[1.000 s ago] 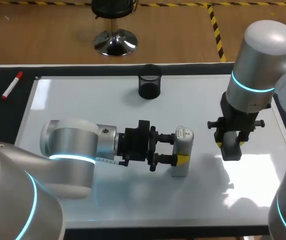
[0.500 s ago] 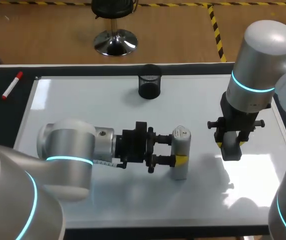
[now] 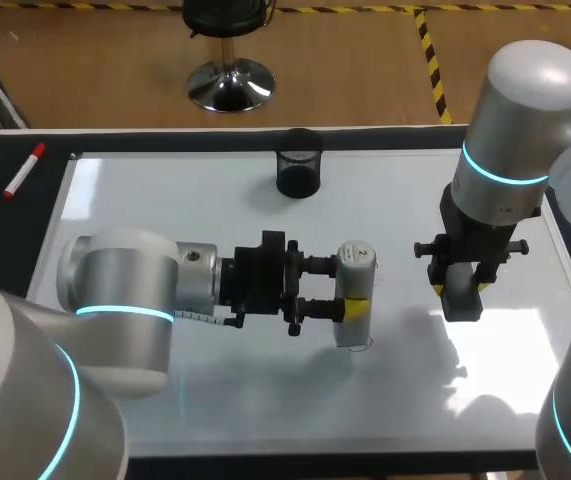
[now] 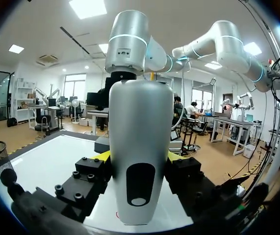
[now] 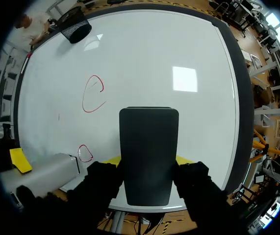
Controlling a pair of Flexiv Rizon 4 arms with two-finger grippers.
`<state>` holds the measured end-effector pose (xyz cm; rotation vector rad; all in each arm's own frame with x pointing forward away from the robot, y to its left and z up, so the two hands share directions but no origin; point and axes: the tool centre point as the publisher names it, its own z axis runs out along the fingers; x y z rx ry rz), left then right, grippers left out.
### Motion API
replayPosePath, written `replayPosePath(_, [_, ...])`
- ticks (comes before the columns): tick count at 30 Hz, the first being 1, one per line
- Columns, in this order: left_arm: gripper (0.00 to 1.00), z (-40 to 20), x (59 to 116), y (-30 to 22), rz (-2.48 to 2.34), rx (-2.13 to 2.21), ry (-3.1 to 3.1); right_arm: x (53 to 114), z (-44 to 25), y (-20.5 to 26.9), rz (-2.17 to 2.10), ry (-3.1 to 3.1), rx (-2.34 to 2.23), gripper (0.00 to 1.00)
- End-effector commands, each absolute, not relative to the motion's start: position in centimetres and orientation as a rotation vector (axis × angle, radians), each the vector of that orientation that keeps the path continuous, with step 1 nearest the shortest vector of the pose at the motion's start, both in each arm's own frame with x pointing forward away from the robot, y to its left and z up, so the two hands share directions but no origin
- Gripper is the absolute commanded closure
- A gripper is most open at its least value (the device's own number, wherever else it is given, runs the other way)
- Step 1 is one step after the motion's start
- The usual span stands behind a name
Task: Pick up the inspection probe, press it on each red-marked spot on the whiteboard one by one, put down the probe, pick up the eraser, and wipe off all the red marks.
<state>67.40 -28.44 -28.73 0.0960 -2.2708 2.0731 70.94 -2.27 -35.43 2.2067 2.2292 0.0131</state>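
Left arm has just lifted the grey-white cylinder probe (image 3: 355, 262) and moved it a bit sideways above the whiteboard (image 3: 165, 200). It's now nearer in line with the black mesh cup (image 3: 298, 163), though on the robot's side of it and well apart. Left fingers (image 3: 358, 311) pinch the probe upright. A small red loop (image 5: 85, 153) sits right beside its tip, and a bigger red loop (image 5: 93, 93) lies closer to the cup. Looks like it's still mid-probing. Right arm hasn't budged; its fingers (image 5: 183, 159) are clamped on the black block eraser (image 5: 148, 152), so wiping's still to come.

Right hand (image 5: 147, 159) gripping eraser (image 5: 148, 152), red marks (image 5: 93, 94) on whiteboard (image 5: 179, 49)
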Motion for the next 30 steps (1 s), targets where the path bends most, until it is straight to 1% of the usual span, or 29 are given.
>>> replayPosePath(1, [1.0,-27.9,67.1,-28.3,2.064,0.089,-2.279,70.8,-35.4,-2.4,0.018,2.23,2.206,1.0])
replayPosePath(14, [1.0,-26.8,67.9,-27.2,2.063,0.069,-2.287,70.8,-35.4,-2.4,0.018,2.23,2.206,1.0])
replayPosePath(30, [1.0,-26.0,68.0,-23.1,2.114,0.071,-2.292,70.8,-35.4,-2.4,0.018,2.23,2.206,1.0])
